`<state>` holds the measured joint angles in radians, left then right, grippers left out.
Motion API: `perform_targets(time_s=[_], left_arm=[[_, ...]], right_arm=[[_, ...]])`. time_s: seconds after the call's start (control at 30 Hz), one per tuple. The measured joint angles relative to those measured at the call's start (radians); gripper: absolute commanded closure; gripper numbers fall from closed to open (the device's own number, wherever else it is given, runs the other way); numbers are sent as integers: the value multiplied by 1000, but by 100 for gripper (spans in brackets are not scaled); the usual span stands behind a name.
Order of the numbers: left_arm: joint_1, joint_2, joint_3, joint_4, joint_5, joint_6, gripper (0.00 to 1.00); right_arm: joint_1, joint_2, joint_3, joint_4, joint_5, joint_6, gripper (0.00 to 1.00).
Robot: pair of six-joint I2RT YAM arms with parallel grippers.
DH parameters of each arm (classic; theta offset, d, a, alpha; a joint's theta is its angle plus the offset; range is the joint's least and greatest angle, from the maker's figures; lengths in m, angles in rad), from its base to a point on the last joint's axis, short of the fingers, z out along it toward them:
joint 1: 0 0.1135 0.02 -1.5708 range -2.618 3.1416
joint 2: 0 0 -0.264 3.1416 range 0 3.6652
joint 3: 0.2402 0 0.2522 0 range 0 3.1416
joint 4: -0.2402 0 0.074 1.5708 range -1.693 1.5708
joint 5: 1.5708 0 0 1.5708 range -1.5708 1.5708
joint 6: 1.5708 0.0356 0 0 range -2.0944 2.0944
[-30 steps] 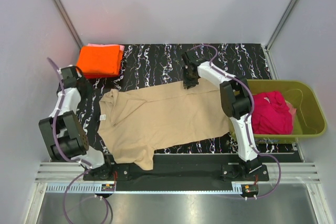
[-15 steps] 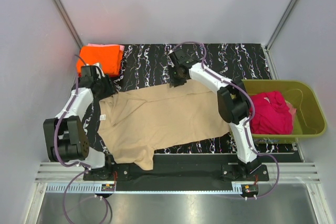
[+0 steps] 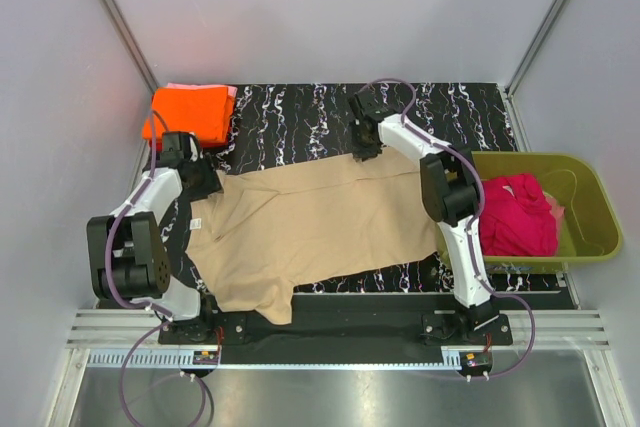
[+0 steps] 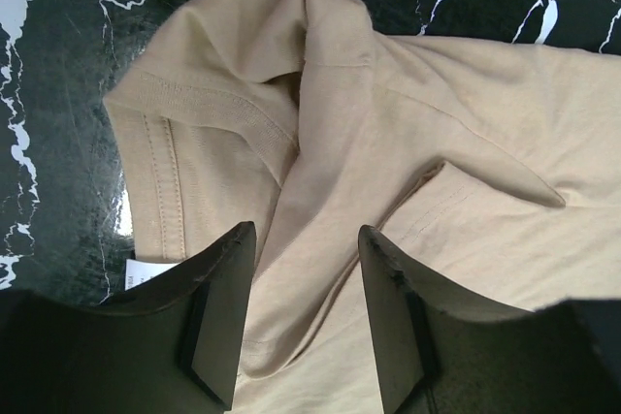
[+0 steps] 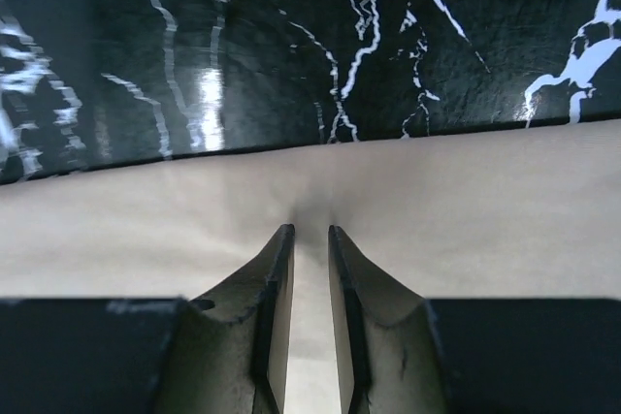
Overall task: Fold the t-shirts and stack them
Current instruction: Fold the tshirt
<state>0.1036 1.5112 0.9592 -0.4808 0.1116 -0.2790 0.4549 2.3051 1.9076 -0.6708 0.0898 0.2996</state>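
Left gripper (image 4: 306,238) spread open over tan-beige cloth t-shirt (image 3: 310,227) at the collar; right gripper (image 5: 310,232) slightly open over its far edge.

Bright even light, soft shadows, little blur

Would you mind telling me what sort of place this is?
Probably a lab test cell, not a home: plain white walls box in a black marbled table, and a magenta t-shirt sits in a green tub.

Left claw (image 4: 306,235) agape — tan t-shirt (image 4: 408,123) beneath; marbled table (image 4: 58,94)
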Motion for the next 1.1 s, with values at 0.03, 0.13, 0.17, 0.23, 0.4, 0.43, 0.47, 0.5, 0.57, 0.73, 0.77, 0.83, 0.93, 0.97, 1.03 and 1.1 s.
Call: perform_targets(time_s=[0.03,0.13,0.17,0.23,0.4,0.43,0.47,0.5,0.57,0.73,0.77,0.83,0.93,0.97,1.03,1.1], left_arm=[[0,0,0,0,0,5,48],[0,14,20,-7,7,29,48],[0,34,43,-9,6,37,48],[0,76,90,-16,5,47,48],[-6,179,203,-18,5,55,49],[-9,195,220,-18,2,59,49],[-14,206,231,-18,-4,63,49],[-23,216,241,-18,-15,69,49],[-50,229,252,-18,-46,82,49],[-126,261,269,-19,-140,121,51],[-139,275,275,-18,-160,127,52],[-159,299,279,-17,-210,137,53],[-168,323,279,-20,-294,149,55],[-168,325,279,-20,-319,152,56],[-167,325,286,-23,-371,161,60],[-165,325,301,-23,-417,175,62]], right_arm=[[-4,10,0,-1,1,-2,72],[-5,27,13,-4,5,-5,72],[-4,27,14,-4,3,-5,72],[0,27,14,-13,1,0,71],[10,26,14,-14,-21,18,71],[13,26,14,-13,-27,22,71],[17,26,14,-12,-31,24,70],[20,26,14,-11,-32,27,70],[26,26,14,-9,-32,29,70],[29,27,29,-9,-32,29,70],[29,29,37,-7,-32,29,70],[29,32,53,-6,-32,28,70],[29,32,63,-6,-31,24,70],[29,32,63,-6,-31,22,70],[29,36,63,-6,-29,18,70],[29,43,63,-6,-28,15,71]])
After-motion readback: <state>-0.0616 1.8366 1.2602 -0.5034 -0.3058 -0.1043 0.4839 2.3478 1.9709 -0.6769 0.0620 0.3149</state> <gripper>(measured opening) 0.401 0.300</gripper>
